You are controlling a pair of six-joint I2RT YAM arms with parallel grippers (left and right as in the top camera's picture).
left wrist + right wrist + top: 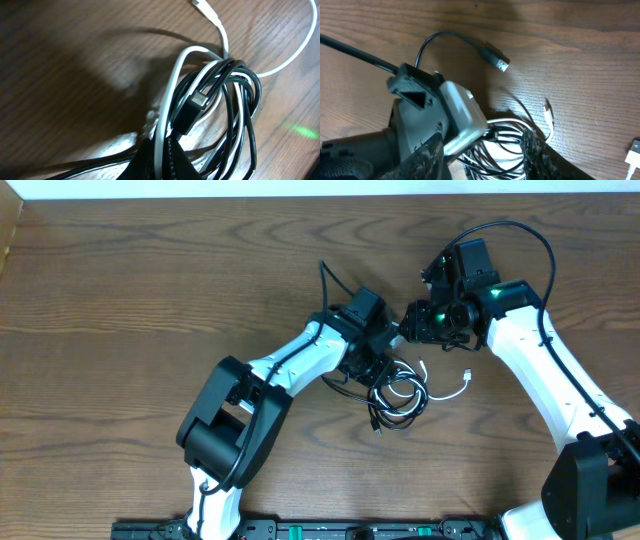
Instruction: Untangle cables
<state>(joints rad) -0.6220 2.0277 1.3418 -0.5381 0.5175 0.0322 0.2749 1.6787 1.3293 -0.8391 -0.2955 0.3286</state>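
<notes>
Dark brown wood-grain tabletop [150, 280] fills every view, and the two cables lie looped together in a small bundle a little right of its middle, well clear of all four edges. The black cable [398, 412] makes several stacked loops, and in the left wrist view one of its plugs [192, 106], with a metal tip, rests across them. Another black plug [500, 62] lies out on bare wood beyond the bundle, on a curved length of cord. The white cable [446, 392] threads through the black loops and trails toward the right edge, ending in a small white plug [467, 377] that lies apart from the tangle. The left gripper [383, 365] points down at the bundle's far side with its jaws closed. In its own camera a strand of the white cable [172, 80] runs down between the dark fingertips [145, 162], while black strands pass so close beside them that I cannot tell if they are pinched too. The right gripper [412, 323] sits just beside the left one on the far side, its two fingers [432, 155] standing apart with nothing held, the left arm's white camera block [462, 112] in front of them.
</notes>
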